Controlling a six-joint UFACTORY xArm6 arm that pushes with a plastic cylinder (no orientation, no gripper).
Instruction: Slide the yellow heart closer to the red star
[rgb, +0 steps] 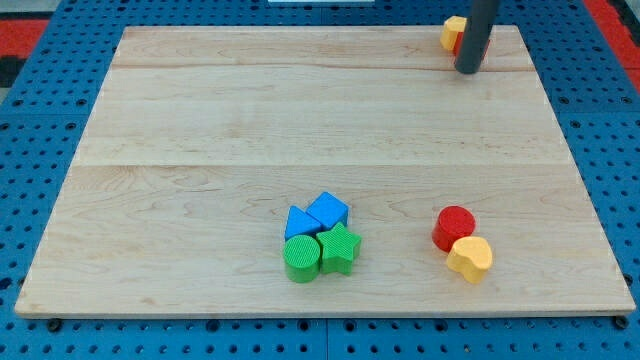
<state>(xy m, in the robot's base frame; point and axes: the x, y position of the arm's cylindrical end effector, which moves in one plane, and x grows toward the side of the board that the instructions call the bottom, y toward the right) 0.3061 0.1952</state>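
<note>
The yellow heart (470, 258) lies near the board's bottom right, touching a red cylinder (454, 226) just above and left of it. At the view's top right a yellow block (453, 28) sits by the board's top edge, with a small piece of a red block (454, 45) showing under it; the rod hides most of that red block, so its shape cannot be made out. My tip (466, 71) rests on the board right beside these two blocks, far above the yellow heart.
A cluster sits at the bottom centre: a blue cube (328, 210), another blue block (299, 222), a green cylinder (302, 259) and a green star (341, 248), all touching. The wooden board (250, 120) lies on a blue pegboard.
</note>
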